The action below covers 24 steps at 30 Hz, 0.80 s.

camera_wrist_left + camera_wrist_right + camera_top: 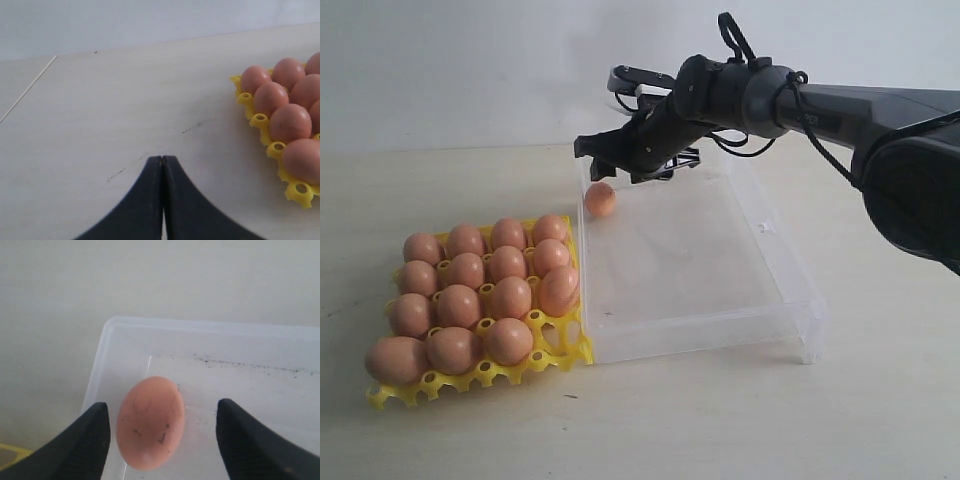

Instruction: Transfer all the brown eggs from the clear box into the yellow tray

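Pale tabletop (pixel 720 420): R jaws spread above egg (pixel 600 199) in clear box (pixel 700 325); L jaws clenched.

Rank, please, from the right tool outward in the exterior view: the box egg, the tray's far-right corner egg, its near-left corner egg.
1. Box egg, just beneath the right tool.
2. Far-right corner egg, beside the clear box.
3. Near-left corner egg, farthest left.
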### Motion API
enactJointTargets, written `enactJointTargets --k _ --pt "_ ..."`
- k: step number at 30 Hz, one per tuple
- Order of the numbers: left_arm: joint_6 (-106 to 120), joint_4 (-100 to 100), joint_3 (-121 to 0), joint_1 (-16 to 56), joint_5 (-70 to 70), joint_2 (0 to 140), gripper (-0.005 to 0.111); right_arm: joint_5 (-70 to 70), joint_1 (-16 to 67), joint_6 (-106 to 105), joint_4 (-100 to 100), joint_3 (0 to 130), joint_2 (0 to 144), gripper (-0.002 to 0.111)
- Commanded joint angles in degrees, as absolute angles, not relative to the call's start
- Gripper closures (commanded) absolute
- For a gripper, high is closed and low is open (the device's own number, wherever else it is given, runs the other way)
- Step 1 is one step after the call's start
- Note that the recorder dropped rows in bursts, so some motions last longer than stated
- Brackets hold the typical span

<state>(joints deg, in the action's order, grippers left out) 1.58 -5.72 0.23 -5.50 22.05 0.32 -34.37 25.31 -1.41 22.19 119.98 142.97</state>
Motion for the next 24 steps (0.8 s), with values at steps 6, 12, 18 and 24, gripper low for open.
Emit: enactJointTargets --k 6,12,18,24 --pt "1.3 -5.8 0.0 -5.1 21.6 0.0 0.107 -34.7 24.7 -4.8 24.6 120.5 143.2 0.049" --pt "1.3 -5.8 0.0 -5.1 21.6 0.0 0.107 -35.2 24.7 -7.6 27.5 120.5 144.5 0.049" --pt "1.3 -5.8 0.0 -5.1 21.6 0.0 0.107 -34.6 24.7 -7.9 27.5 120.5 145.0 0.049" --pt "1.3 -5.8 0.0 -5.1 21.6 0.0 0.107 -34.3 24.7 -10.4 27.1 120.5 144.9 0.049"
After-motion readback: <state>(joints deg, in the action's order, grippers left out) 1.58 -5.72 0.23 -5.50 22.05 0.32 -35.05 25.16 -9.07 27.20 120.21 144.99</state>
